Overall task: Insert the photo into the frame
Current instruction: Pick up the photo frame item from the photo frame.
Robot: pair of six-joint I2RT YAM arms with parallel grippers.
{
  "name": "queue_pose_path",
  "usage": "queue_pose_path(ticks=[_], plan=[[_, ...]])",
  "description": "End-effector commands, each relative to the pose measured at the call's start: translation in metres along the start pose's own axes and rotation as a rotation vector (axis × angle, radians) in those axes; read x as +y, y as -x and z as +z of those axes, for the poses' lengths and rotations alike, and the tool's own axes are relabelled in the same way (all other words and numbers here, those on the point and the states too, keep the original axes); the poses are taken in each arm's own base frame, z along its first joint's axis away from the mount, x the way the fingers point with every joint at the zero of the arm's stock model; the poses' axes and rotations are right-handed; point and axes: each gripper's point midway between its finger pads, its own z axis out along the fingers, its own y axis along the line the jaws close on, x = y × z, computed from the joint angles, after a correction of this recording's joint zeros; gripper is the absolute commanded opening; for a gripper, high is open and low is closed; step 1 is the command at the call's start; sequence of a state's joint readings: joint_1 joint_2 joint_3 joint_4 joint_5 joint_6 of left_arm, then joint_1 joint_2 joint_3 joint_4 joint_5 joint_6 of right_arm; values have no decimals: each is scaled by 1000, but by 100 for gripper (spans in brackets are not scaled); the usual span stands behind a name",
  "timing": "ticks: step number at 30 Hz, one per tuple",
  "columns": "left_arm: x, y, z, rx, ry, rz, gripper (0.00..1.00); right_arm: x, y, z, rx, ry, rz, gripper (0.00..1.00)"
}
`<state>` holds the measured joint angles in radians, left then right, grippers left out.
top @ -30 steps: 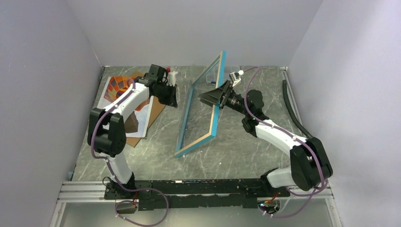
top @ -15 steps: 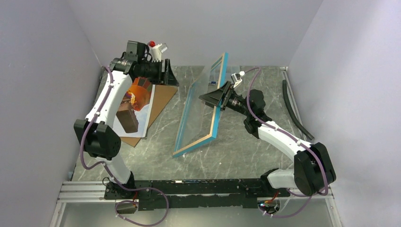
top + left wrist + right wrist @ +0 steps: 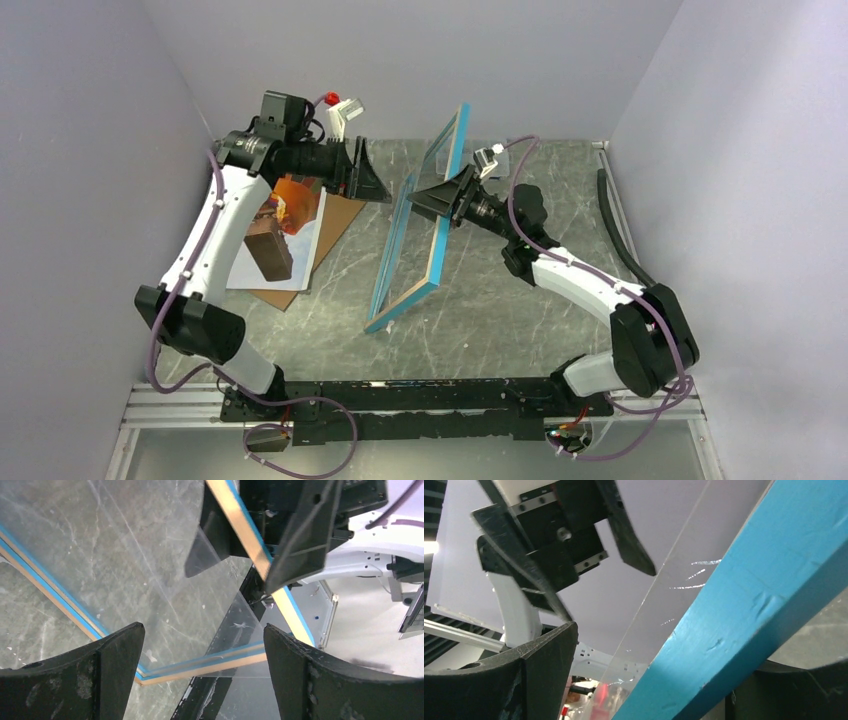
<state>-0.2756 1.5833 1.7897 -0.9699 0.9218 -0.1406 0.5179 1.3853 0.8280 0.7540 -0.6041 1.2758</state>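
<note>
The frame, with its blue border and clear pane, stands tilted on its lower edge mid-table. My right gripper straddles its right border. The jaws are open: one finger stands off the pane and the other sits under the border. The photo lies face up at the left on a brown backing board. My left gripper hangs open and empty above the table between photo and frame. It faces the pane, with the frame's lower border seen between its fingers.
Purple-grey walls close in the left, back and right. A black hose runs along the right edge. A small clear plastic box lies beyond the frame. The arms' base rail lines the near edge.
My left gripper has opened, risen from the photo and board, and swung right toward the frame. The right gripper has nudged the frame slightly left and more upright.
</note>
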Motion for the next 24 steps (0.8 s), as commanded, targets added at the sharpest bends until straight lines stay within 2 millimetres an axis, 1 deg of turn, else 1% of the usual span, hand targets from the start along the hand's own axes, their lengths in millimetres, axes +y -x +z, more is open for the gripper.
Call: queue_pose_path(ticks=[1,4,7,8,11,14,19,24], plan=[[-46,2,-27,-16,20,176,94,36,15,9,-69,102,-48,81],[-54,-4,-25,5,42,182,94,32,14,12,-68,104,-27,77],[-62,-13,-17,25,66,235,94,31,14,16,-61,95,-13,72],[-65,-19,-13,44,76,253,94,32,15,17,-60,94,-13,71],[-59,-36,-2,115,154,337,93,34,17,18,-69,90,-18,71],[-47,-48,5,170,236,392,90,34,17,18,-68,85,-20,71],[-36,-56,13,218,333,443,83,31,15,17,-59,79,-13,69],[-26,-58,12,248,400,461,74,32,14,17,-48,68,-27,68]])
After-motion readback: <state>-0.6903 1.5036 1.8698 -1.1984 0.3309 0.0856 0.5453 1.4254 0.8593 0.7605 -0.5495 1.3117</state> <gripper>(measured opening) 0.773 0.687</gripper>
